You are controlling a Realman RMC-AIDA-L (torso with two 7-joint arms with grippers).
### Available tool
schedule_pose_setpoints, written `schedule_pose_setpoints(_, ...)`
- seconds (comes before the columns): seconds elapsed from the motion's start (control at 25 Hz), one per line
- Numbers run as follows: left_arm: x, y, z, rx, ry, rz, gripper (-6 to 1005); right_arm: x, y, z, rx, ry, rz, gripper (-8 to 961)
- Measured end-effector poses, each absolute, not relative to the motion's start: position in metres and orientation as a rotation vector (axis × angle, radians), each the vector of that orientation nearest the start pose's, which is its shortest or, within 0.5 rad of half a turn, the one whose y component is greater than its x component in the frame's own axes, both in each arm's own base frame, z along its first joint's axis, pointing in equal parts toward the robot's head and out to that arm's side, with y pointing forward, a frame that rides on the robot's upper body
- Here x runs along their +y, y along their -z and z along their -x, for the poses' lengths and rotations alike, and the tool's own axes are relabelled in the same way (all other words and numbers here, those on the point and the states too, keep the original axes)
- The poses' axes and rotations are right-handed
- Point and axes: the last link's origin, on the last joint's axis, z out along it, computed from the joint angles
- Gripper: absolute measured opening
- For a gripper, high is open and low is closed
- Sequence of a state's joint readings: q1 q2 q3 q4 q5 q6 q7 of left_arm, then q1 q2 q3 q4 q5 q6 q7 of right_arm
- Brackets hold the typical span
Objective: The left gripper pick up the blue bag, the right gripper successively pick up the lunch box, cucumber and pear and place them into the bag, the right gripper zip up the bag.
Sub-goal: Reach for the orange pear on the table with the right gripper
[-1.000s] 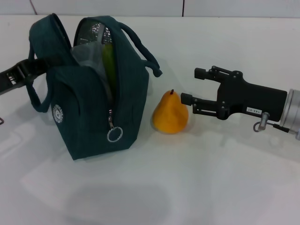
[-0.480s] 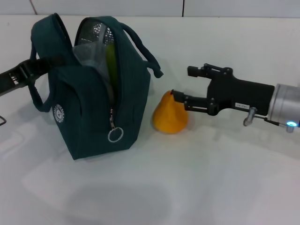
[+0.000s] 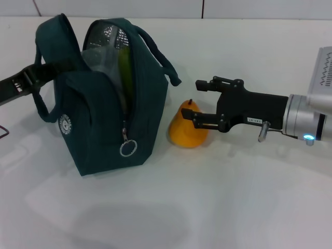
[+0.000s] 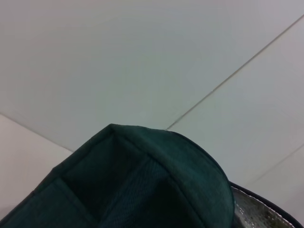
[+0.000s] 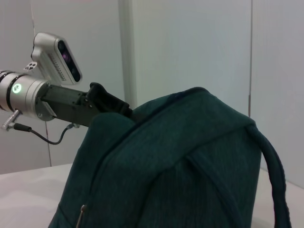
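Note:
The blue bag (image 3: 104, 124) stands open at the left of the table, its zip ring (image 3: 127, 149) hanging at the front. My left gripper (image 3: 39, 77) is shut on the bag's left rim by a handle; it also shows in the right wrist view (image 5: 107, 102). Inside the bag the green cucumber (image 3: 123, 70) stands upright beside the clear lunch box (image 3: 99, 65). The yellow-orange pear (image 3: 185, 132) sits on the table just right of the bag. My right gripper (image 3: 197, 102) is open, with one finger behind the pear's top and one in front of it.
The white table (image 3: 207, 207) stretches in front of and to the right of the bag. The left wrist view shows the bag's teal fabric (image 4: 142, 180) and a strip of foil lining (image 4: 261, 213). A white wall (image 3: 155, 8) borders the table at the back.
My right gripper has moved left to the pear, and its open fingers now straddle the pear's top. The bag and the left gripper have barely shifted.

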State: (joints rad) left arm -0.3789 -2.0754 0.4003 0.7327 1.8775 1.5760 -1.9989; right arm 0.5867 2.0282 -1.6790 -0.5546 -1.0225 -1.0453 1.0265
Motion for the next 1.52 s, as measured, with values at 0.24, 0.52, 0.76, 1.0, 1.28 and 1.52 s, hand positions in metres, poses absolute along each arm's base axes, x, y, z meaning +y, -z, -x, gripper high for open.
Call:
schedule_pose_setpoints(0.24,0.307,-0.067,0.317,-1.489,1.14,2.039,41,0.359,0.078,-0.191,0.207,-0.731,2.683,687)
schedule_pose_setpoints(0.52,0.307,-0.067,0.317,-1.476,1.135,2.043,41,0.36,0.082,-0.189,0.191,-0.709,2.694,526)
schedule_pose_setpoints(0.76,0.306,-0.066,0.318,-1.478,1.136,2.042,41,0.361,0.086,-0.185,0.174,-0.695,2.7,497)
schedule_pose_setpoints(1.0,0.305,-0.066,0.318,-1.482,1.136,2.039,41,0.362,0.089,-0.182,0.127,-0.677,2.7,407)
schedule_pose_setpoints(1.28,0.305,-0.066,0.319,-1.484,1.136,2.037,41,0.364,0.086,-0.182,0.131,-0.703,2.662,139)
schedule_pose_setpoints(1.52,0.305,-0.066,0.319,-1.484,1.136,2.038,41,0.365,0.086,-0.183,0.139,-0.697,2.651,22)
